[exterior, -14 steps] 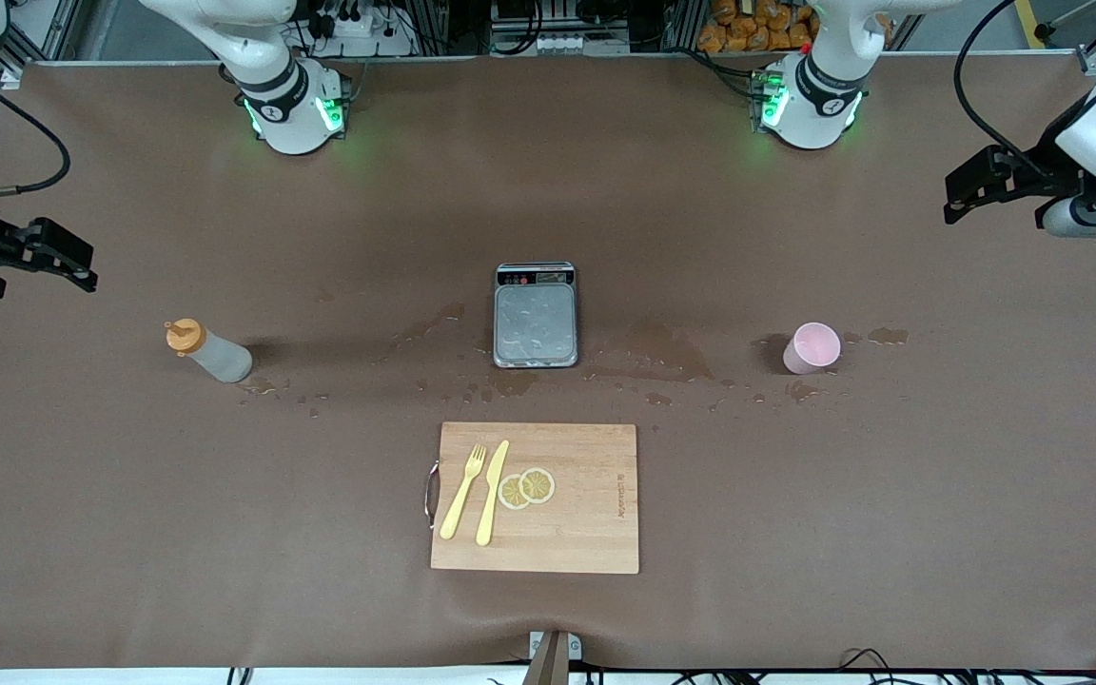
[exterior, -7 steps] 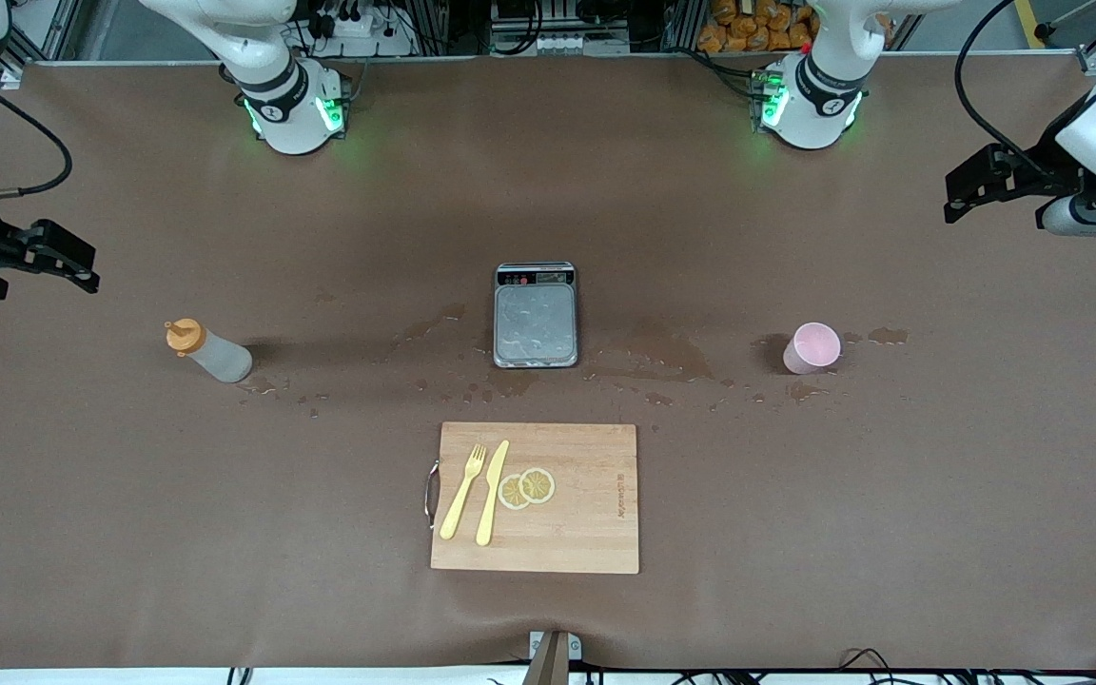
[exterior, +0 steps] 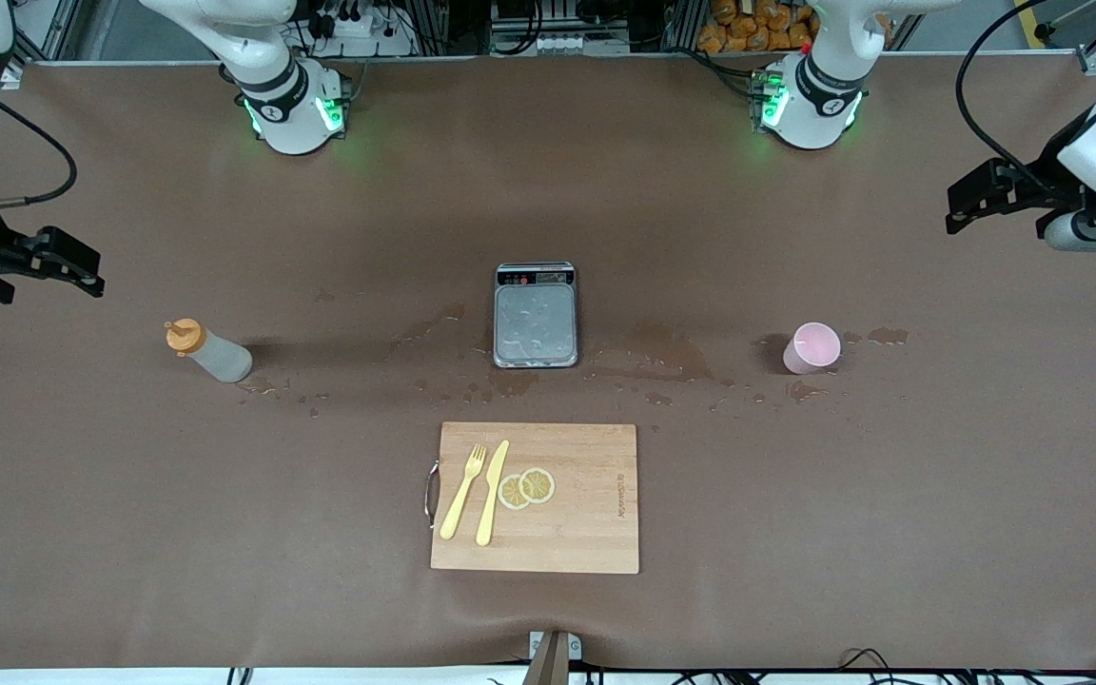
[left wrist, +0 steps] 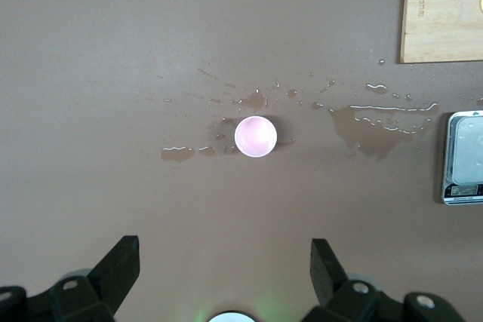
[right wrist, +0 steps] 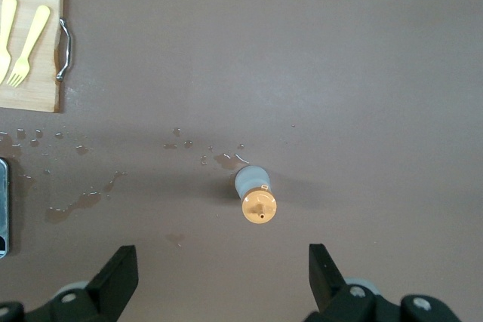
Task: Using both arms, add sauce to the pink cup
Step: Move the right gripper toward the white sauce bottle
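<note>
Both arms hang high at the table's ends — left gripper [left wrist: 223, 269] and right gripper [right wrist: 223, 271] spread wide, apparently empty. The sauce [exterior: 209, 352] stands at the right arm's end; the pink cup [exterior: 812, 347] at the left arm's — upright.

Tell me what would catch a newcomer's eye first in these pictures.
Probably the wet splashes spread across the brown table around the grey scale at its middle. Next, the pink cup toward the left arm's end and the sauce bottle with its orange cap toward the right arm's end. Nearer the front camera lies a wooden cutting board with a yellow fork, knife and lemon slices.
</note>
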Available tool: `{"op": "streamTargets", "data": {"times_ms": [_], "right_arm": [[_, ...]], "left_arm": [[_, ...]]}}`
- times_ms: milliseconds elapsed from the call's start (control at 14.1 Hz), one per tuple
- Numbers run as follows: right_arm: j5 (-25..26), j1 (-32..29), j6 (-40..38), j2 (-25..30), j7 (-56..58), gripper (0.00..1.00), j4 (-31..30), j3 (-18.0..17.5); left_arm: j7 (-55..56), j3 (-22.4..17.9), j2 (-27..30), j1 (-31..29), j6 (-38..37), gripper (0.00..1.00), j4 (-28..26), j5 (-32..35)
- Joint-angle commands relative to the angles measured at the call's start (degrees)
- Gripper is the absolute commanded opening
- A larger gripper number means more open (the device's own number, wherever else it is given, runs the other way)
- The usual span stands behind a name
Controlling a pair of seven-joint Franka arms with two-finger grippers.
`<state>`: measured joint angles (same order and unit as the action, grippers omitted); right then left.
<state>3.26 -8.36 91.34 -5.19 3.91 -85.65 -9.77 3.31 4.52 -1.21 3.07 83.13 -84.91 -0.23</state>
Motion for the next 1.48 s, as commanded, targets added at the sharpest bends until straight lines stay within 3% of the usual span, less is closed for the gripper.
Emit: {"op": "streamTargets", "data": {"times_ms": [0, 141, 283, 919, 1131, 1414], "right_arm": [[0.3, -1.3, -0.6, -1.4, -0.7, 1.0, 1.5, -0.6], [0.8, -1.3, -0.4, -2.4, -0.6, 1.0, 1.4, -0.6], [1.8, -1.3, 0.4, -8.0, -0.4, 1.0, 2.1, -0.5], [5.3, -1.9, -0.4, -11.6, -0.3, 1.0, 3.9, -0.5], [13.0, -0.3, -0.4, -12.0, -0.3, 1.0, 4.0, -0.9], [14.3, -0.3, 0.1, -12.1, -0.7, 1.0, 3.9, -0.8]], "left_arm": [[-0.5, 0.1, -0.5, 0.8, 0.5, 1.0, 0.1, -0.3], [0.0, 0.5, -0.8, 1.2, 0.5, 1.0, 0.2, -0.6], [0.1, 1.5, -1.2, 1.4, 0.7, 1.0, 0.1, -0.3], [0.3, 1.5, -1.7, 1.2, 1.9, 1.0, 0.1, -0.2], [0.3, 1.6, -1.8, 0.9, 2.6, 1.0, -0.2, -0.2], [0.3, 1.6, -1.8, 0.8, 3.5, 1.0, -0.7, -0.2]]}}
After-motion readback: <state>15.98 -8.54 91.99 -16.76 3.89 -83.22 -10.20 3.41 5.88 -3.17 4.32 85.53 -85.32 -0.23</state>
